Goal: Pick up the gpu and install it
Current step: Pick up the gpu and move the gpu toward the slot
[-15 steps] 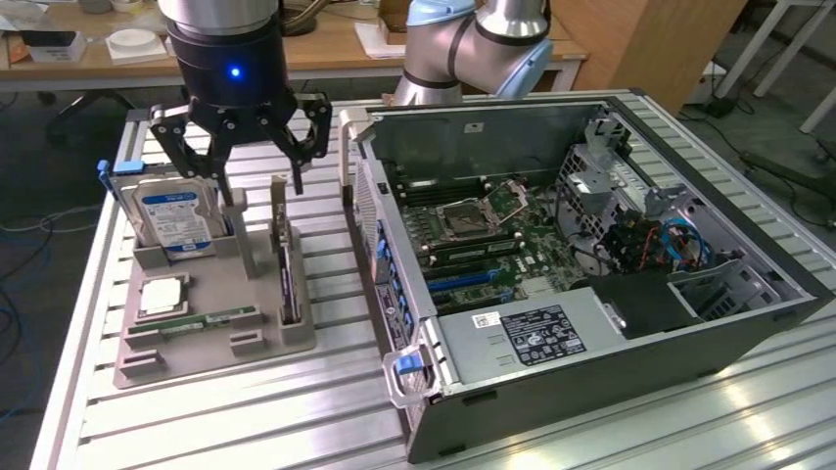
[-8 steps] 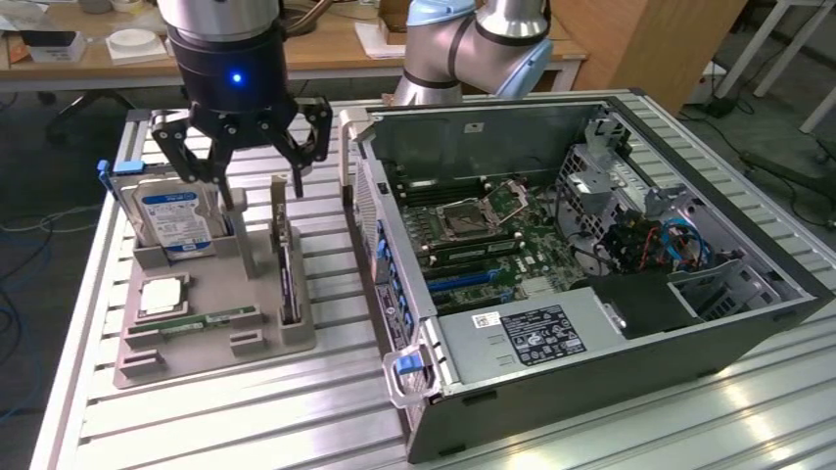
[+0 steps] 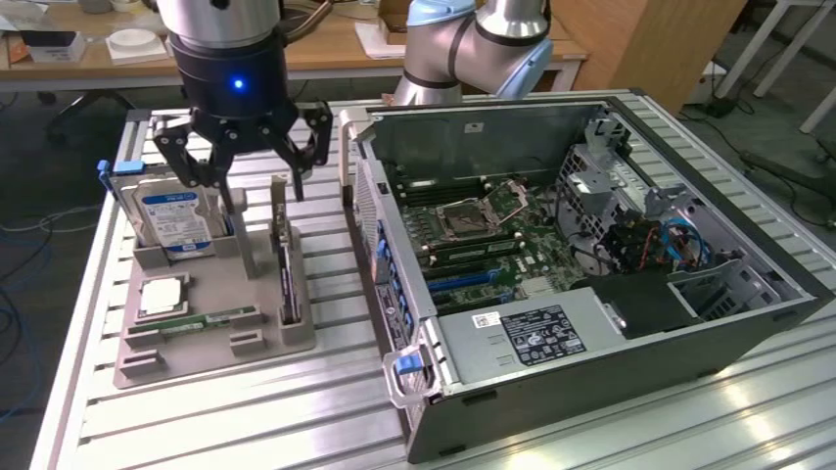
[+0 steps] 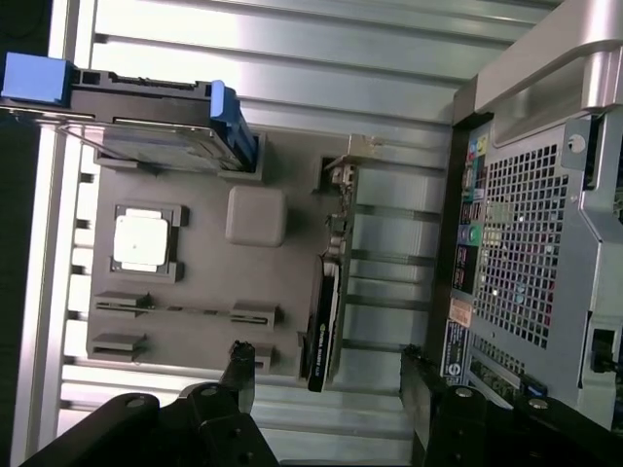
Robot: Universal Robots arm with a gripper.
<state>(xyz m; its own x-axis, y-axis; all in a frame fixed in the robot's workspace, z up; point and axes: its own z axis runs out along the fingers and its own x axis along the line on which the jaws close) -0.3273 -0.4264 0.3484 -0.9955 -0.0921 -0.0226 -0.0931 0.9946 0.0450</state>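
The gpu (image 3: 285, 266) is a thin black card standing on edge in a slot of the grey holder (image 3: 261, 338), with its pale metal bracket (image 3: 278, 201) at the far end. My gripper (image 3: 249, 181) hangs open well above the card's nearer part, holding nothing. In the wrist view the gpu (image 4: 326, 302) shows edge-on, its bracket (image 4: 346, 170) away from my gripper (image 4: 329, 375). The two dark fingertips (image 4: 239, 362) stand wide apart, one on each side of the card's line. The open computer case (image 3: 731, 304) lies at the exterior view's right, motherboard (image 3: 490, 235) exposed.
On the same holder stand a silver hard drive (image 3: 170, 220) with a blue label, a square processor (image 3: 163, 294) and a narrow memory stick (image 3: 209, 318). The case's rear wall (image 4: 545, 243) runs close beside the holder. A second arm's base (image 3: 471, 49) rises behind the case.
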